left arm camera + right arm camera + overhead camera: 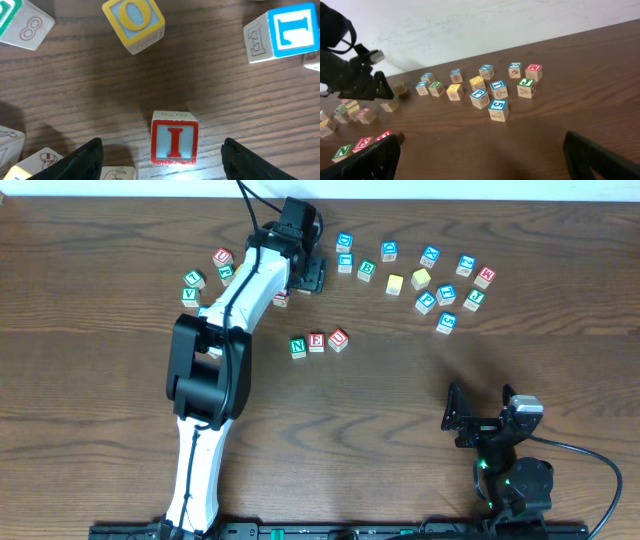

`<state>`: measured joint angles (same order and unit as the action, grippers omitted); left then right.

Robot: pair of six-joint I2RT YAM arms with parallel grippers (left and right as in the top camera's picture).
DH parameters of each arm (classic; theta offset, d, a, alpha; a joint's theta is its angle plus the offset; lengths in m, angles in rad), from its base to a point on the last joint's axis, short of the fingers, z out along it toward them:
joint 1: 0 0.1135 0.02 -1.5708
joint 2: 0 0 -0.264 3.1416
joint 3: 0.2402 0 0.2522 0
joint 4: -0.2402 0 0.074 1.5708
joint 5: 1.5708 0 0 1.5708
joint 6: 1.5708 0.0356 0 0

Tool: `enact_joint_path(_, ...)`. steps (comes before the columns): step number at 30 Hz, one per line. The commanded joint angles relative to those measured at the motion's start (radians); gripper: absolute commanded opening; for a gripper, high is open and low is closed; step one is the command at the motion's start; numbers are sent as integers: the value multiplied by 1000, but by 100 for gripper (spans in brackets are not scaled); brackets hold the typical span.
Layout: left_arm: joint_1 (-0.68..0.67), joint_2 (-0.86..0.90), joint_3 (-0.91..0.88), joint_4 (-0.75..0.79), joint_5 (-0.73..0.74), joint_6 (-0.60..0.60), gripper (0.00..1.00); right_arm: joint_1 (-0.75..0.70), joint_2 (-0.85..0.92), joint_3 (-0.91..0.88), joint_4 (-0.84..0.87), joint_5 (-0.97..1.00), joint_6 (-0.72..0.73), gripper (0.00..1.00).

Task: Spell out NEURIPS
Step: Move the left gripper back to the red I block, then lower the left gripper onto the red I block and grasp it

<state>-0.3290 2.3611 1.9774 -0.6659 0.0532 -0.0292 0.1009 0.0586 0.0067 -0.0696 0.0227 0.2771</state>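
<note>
The cubes N, E and U stand in a row at mid-table. They also show at the lower left of the right wrist view, N foremost. My left gripper is open above the far cubes, and a red-framed I cube stands on the table between its fingers, untouched. In the overhead view the left gripper hides that cube. A blue P cube lies in the right cluster and shows in the right wrist view. My right gripper is open and empty, at the near right.
A yellow O cube, a blue I cube and a cube marked 8 stand near the red I cube. Several more cubes lie at the far left and far right, with two yellow-faced ones.
</note>
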Motion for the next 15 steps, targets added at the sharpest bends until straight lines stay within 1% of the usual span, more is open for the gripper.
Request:
enact_joint_path(1,0,21,23,4,-5,3,76,-10,-1,-1,-3,5,-4,99)
enact_joint_path(12,0,37,15,0,-5,3,76,-10,-1,-1,-3,5,-4,99)
enact_joint_path(15,0,38,-4,3,-5,3,72,-10,-1,-1,-3,5,-4,99)
